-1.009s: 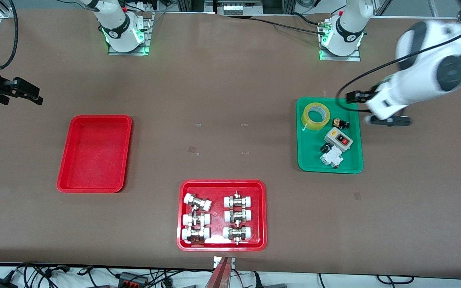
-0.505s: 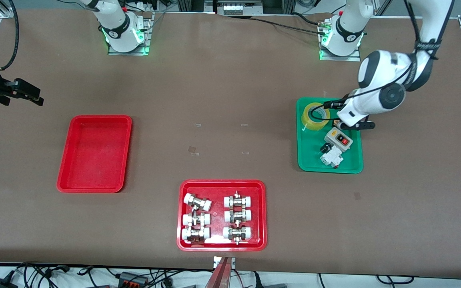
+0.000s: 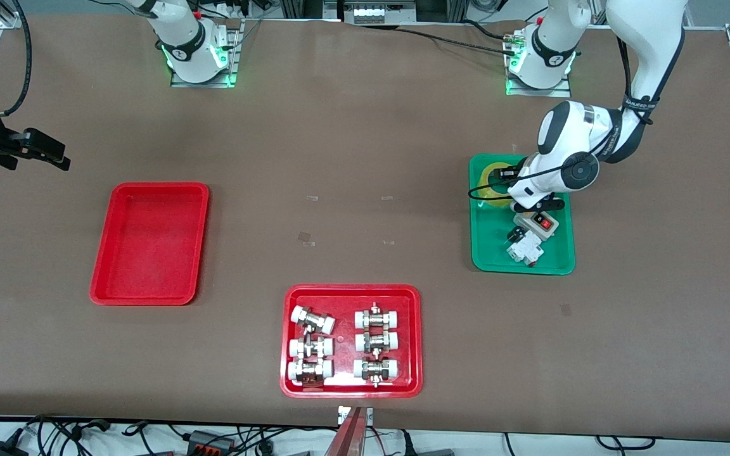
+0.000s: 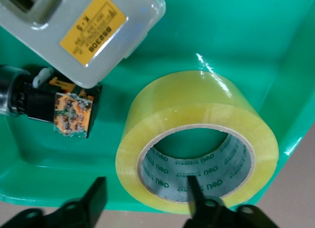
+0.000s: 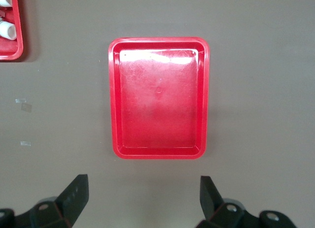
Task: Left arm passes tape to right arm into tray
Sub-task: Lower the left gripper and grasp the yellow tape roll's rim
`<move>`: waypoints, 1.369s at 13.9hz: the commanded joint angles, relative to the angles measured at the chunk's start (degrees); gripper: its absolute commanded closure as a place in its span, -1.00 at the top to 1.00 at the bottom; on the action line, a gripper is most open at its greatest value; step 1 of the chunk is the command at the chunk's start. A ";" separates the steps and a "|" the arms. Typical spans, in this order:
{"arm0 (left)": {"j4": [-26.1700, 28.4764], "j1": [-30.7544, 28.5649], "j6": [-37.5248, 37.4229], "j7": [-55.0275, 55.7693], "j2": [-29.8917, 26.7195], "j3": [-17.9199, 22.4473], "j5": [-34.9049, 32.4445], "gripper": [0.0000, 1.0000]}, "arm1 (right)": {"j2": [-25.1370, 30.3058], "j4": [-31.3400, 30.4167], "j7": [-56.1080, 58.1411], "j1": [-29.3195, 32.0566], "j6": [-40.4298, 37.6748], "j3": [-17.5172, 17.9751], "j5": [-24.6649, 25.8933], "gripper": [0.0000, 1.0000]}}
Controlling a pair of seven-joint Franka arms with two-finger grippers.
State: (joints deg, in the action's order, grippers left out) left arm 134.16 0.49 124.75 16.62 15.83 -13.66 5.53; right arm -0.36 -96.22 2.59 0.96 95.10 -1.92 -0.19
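Observation:
The tape [image 4: 197, 97], a yellowish roll, lies flat in the green tray [image 4: 236, 31] at the corner nearest the right arm's base. In the front view the left arm's wrist hides most of the tape [image 3: 484, 190]. My left gripper [image 4: 144, 196] is open and low over the roll, with one finger over the core and the other outside the roll's wall. It also shows in the front view [image 3: 509, 182]. My right gripper [image 5: 142, 193] is open and empty and waits above the table at the right arm's end [image 3: 45, 151]. The plain red tray [image 3: 149, 186] is empty; it also shows in the right wrist view [image 5: 114, 97].
The green tray [image 3: 523, 267] also holds a grey switch box [image 3: 537, 223], a white breaker [image 3: 525, 250] and a small black and orange part [image 4: 71, 112]. A red tray of pipe fittings [image 3: 351, 292] lies near the front camera's edge of the table.
The left arm has swung in from the table's end and come down over the tape in the green tray. The right arm has barely moved.

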 commanded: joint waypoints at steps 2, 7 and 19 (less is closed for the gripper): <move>1.10 -0.31 0.32 0.61 -0.63 -0.14 0.89 -0.32 | -0.26 0.95 0.66 0.71 -0.18 0.51 -0.25 1.00; 0.75 -0.84 -2.58 0.61 -1.59 -0.05 0.80 -0.69 | -0.26 0.95 0.66 0.71 -0.27 0.51 -0.33 1.00; -26.55 0.73 -19.63 8.33 -4.77 -1.19 6.84 -0.97 | -0.26 1.73 0.66 -0.42 -0.27 0.60 -0.16 1.00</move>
State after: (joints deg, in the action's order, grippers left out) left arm 113.90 0.29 107.25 22.26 8.29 -13.92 8.29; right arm -0.35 -95.75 2.59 0.87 95.13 -1.74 -0.21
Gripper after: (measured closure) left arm 0.784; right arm 0.000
